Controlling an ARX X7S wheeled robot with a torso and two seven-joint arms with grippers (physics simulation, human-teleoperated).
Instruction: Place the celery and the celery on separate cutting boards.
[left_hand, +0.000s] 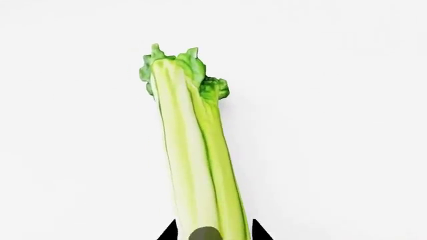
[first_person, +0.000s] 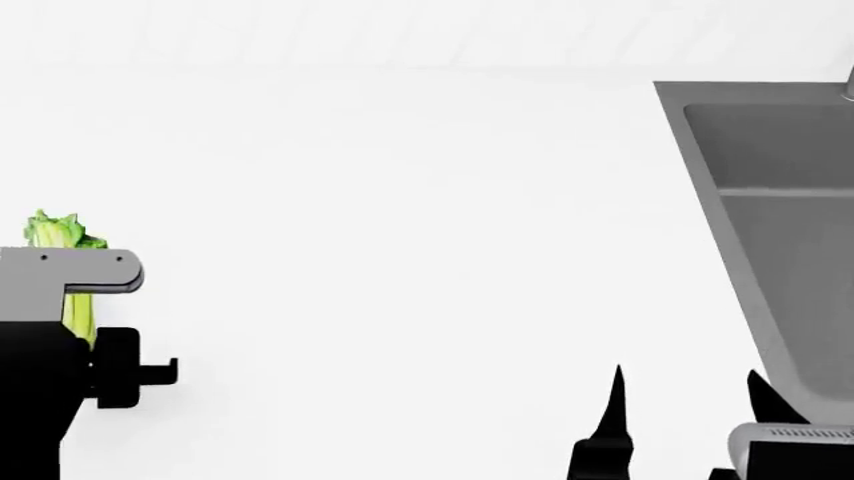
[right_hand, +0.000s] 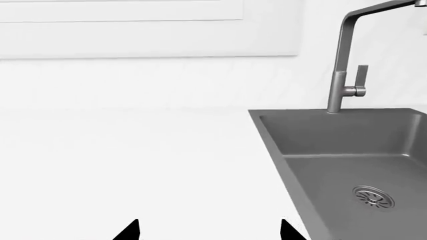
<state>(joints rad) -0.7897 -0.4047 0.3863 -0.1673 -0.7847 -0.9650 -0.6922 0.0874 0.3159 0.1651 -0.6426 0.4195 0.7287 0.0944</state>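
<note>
One celery (left_hand: 197, 150) lies lengthwise away from my left gripper (left_hand: 213, 232), its pale stalks running to the leafy top at the far end. The gripper's black fingertips (left_hand: 170, 232) press against both sides of the stalk near its base. In the head view the leafy top and part of the stalk of this celery (first_person: 54, 232) show, behind my left arm (first_person: 67, 275) at the far left. My right gripper (right_hand: 208, 231) is open and empty over the white counter; it also shows in the head view (first_person: 687, 400). The second celery and both cutting boards are out of view.
A grey sink (first_person: 774, 200) is set into the white counter at the right, close to my right gripper. The right wrist view shows its basin (right_hand: 333, 145), drain (right_hand: 373, 196) and tall faucet (right_hand: 342, 75) against the white back wall.
</note>
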